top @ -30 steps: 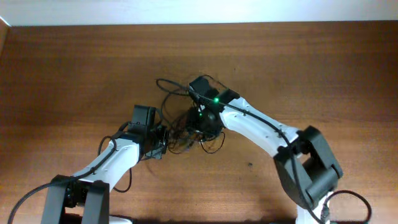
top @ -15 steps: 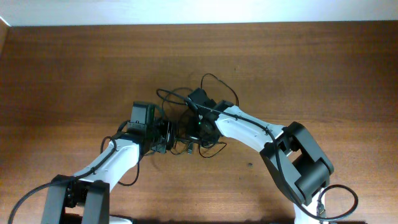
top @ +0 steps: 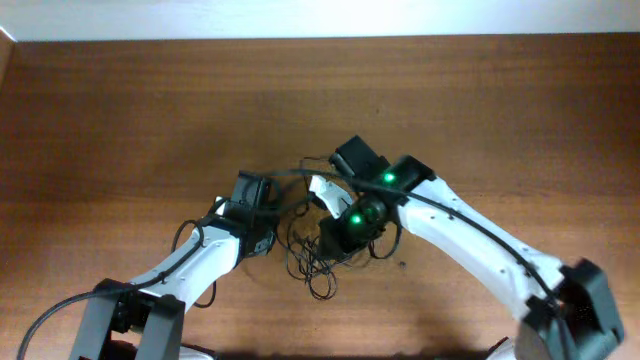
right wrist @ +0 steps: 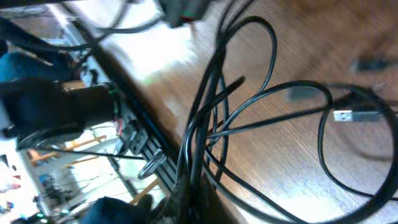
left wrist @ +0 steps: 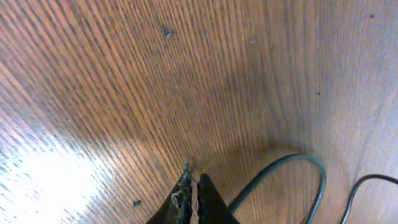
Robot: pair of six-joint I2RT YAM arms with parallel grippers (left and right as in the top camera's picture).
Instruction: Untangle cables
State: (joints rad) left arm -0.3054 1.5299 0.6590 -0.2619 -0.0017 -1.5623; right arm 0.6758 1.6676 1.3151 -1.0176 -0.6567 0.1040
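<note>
The cables (top: pixel 315 265) are thin black wires hanging in a loose tangle between my two grippers, with loops trailing onto the wooden table toward the front. My right gripper (top: pixel 335 238) is shut on a bundle of them. In the right wrist view the strands (right wrist: pixel 249 124) run down into the jaws (right wrist: pixel 193 202), and a metallic USB plug (right wrist: pixel 348 115) dangles at the right. My left gripper (top: pixel 265 240) is just left of the tangle. In the left wrist view its jaws (left wrist: pixel 191 190) are shut low over the table. One cable loop (left wrist: pixel 305 160) lies beside them on the right.
The wooden table (top: pixel 150 120) extends on all sides, with a pale wall strip along the back. The right wrist view shows the table's edge (right wrist: pixel 134 109) with equipment beyond it. A small dark plug (right wrist: pixel 373 64) lies on the table.
My right gripper has pulled the cable bundle right and toward the front, and the tangle now hangs lower in longer loops. My left gripper has stayed almost in place.
</note>
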